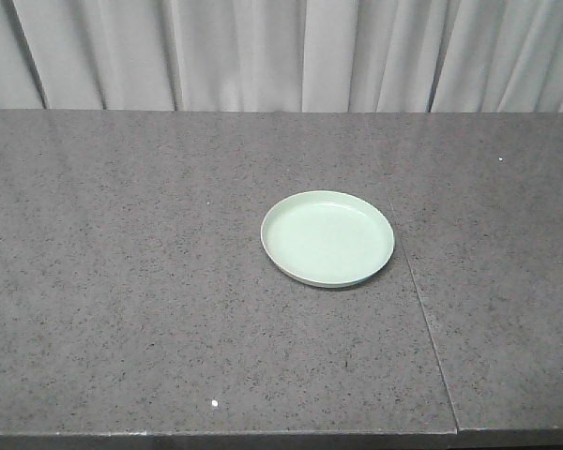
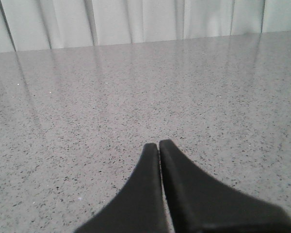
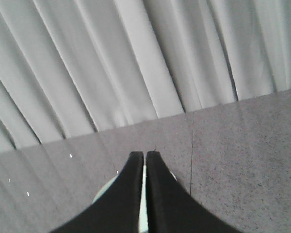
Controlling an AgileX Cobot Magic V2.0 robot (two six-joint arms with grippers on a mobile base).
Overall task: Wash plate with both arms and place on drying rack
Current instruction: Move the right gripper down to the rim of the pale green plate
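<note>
The pale mint-green plate [image 1: 327, 237] lies flat and empty on the dark speckled counter, a little right of centre. No arm shows in the front view. In the left wrist view my left gripper [image 2: 158, 144] is shut with nothing in it, low over bare counter. In the right wrist view my right gripper [image 3: 145, 154] is also shut and empty. It is held high on the near side of the plate [image 3: 142, 213], which shows as a pale strip between and beside the black fingers. The drying rack is out of view.
A straight seam [image 1: 422, 309] crosses the counter [image 1: 122, 281] just right of the plate. Grey-white curtains [image 1: 281, 56] hang behind the counter's far edge. The counter's front edge [image 1: 263, 434] runs along the bottom of the front view.
</note>
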